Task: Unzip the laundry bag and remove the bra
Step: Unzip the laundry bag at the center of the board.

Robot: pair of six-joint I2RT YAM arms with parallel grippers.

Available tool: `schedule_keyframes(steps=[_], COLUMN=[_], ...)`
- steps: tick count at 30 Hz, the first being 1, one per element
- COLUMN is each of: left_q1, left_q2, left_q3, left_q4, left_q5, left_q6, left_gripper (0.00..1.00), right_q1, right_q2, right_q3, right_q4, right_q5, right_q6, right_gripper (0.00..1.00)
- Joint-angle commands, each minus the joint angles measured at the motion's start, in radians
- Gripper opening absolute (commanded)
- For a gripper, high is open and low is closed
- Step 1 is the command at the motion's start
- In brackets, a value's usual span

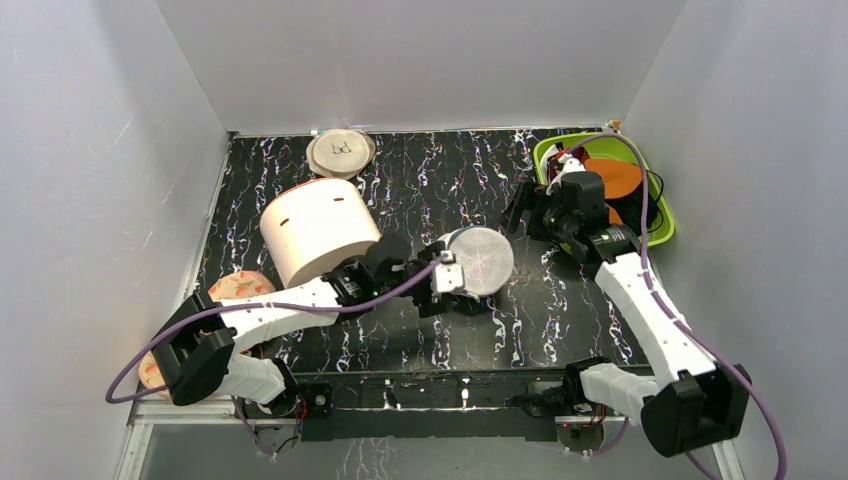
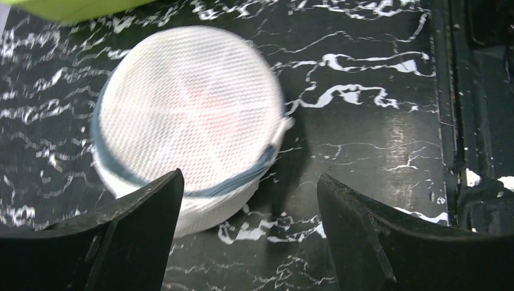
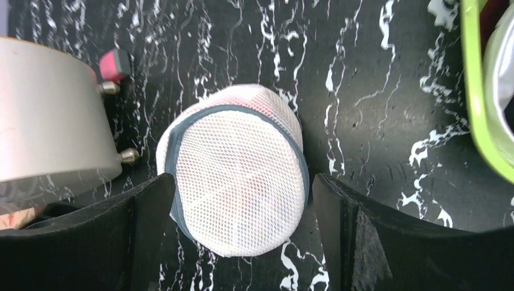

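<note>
The laundry bag [image 1: 481,259], a small round white mesh pouch with a grey-blue zip band around its rim, lies on the black marbled table. The band looks zipped shut. The bra is hidden inside; only a faint reddish tint shows through the mesh [image 3: 267,182]. My left gripper [image 1: 447,280] is at the bag's left side, open, with the bag [image 2: 188,121] ahead beside its left finger and nothing held [image 2: 250,200]. My right gripper [image 1: 518,212] hovers up and right of the bag, open [image 3: 242,206], its fingers framing the bag [image 3: 236,176] without touching it.
A big cream cylinder [image 1: 318,230] stands left of the bag, close behind my left arm. A flat beige disc [image 1: 340,153] lies at the back edge. A green tray [image 1: 660,215] holding flat orange discs [image 1: 612,178] sits at the right. Pinkish discs [image 1: 240,287] lie far left.
</note>
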Motion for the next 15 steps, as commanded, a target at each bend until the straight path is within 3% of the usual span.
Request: schedule_keyframes(steps=[1,4,9,15], left_q1=[-0.082,-0.091,-0.093,-0.092], left_q2=[0.040,0.100,0.178,0.234], left_q3=[-0.023,-0.006,0.018,0.011], left_q4=[0.134,0.146,0.196,0.253], left_q5=[-0.084,-0.108,-0.128,-0.147], left_q6=[0.157,0.204,0.220,0.187], left_gripper=[0.76,0.69,0.71,0.62], right_q1=[0.000,0.000,0.000,0.000], right_q2=[-0.098,-0.137,-0.182,-0.174], right_q3=[-0.038,-0.056,-0.107,-0.152], right_q4=[0.116,0.139,0.194,0.239], right_q5=[0.065,0.084,0.071,0.059], right_q6=[-0.009,-0.003,0.007,0.013], right_gripper=[0.83,0.83,0.83,0.82])
